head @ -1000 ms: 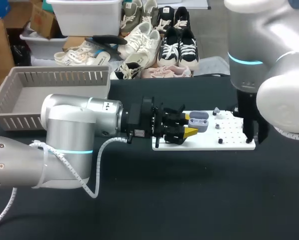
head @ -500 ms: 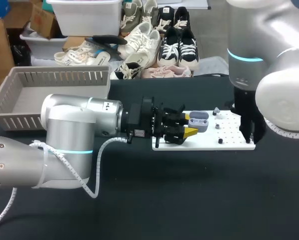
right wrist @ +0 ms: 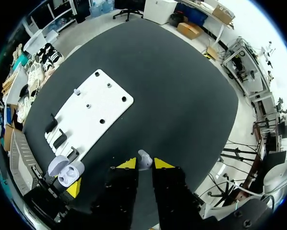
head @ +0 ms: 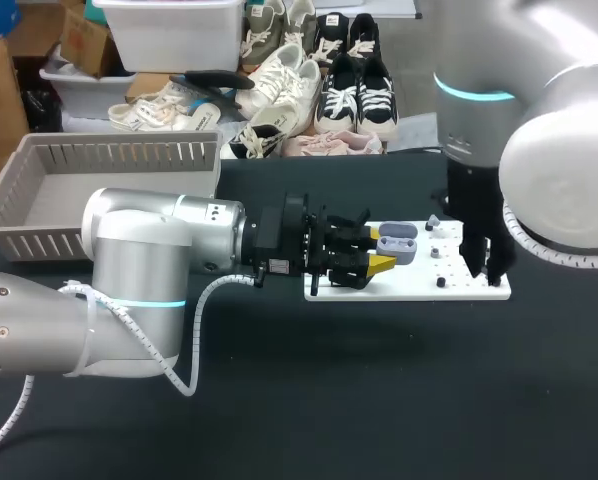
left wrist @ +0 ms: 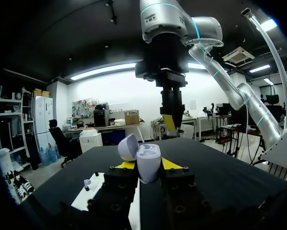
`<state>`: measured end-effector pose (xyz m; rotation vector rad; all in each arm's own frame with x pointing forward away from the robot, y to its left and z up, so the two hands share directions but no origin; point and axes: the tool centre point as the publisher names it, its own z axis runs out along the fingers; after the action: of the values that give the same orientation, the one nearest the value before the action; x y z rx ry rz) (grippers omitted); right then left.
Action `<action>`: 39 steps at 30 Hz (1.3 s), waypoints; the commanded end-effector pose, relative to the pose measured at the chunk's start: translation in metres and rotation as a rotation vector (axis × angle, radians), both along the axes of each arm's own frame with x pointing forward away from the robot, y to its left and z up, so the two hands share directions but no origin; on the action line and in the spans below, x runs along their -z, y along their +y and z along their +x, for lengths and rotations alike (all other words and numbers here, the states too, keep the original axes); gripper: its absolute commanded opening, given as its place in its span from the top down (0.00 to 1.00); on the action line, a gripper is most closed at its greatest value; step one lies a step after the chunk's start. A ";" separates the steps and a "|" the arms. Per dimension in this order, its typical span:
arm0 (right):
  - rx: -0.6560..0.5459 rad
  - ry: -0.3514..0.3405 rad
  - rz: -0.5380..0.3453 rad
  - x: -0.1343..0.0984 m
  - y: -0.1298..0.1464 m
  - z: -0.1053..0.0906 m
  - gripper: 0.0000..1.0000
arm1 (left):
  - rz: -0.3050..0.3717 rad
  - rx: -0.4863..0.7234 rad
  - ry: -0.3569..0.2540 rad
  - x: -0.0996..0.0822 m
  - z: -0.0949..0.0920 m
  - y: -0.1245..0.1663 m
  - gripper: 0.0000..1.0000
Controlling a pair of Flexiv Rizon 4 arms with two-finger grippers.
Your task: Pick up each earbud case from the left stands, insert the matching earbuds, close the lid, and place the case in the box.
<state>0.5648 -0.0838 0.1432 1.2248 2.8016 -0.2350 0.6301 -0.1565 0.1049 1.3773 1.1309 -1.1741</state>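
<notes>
While the left fingers (head: pixel 382 264) clench the open lavender earbud case (head: pixel 398 241) from 2 sides over the left end of the white stand board (head: pixel 454 285), the right fingers (right wrist: pixel 127 164) pinch what looks like 1 small pale earbud (right wrist: pixel 144 157) near the board's right end. The case's lid is tilted back. The grey slatted box (head: pixel 109 152) sits well apart on the black surface (head: pixel 379 400).

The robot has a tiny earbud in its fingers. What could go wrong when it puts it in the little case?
The earbud is pinched only at the very tips of the right gripper, so it might slip out. The left gripper holds the open earbud case, and the earbud could hit its lid instead of going in.
</notes>
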 end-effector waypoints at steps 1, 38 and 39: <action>-0.023 0.007 -0.006 -0.010 0.018 -0.003 1.00 | 0.001 -0.002 -0.001 0.000 0.000 -0.001 1.00; -0.155 0.079 -0.031 -0.021 0.079 0.041 1.00 | 0.001 -0.002 -0.001 0.000 0.000 -0.001 1.00; -0.160 0.073 -0.029 -0.021 0.080 0.042 1.00 | 0.001 -0.002 -0.001 0.000 0.000 -0.001 1.00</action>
<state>0.6047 -0.0054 0.1648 1.0034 2.9273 -0.3134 0.6301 -0.1565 0.1049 1.3773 1.1309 -1.1741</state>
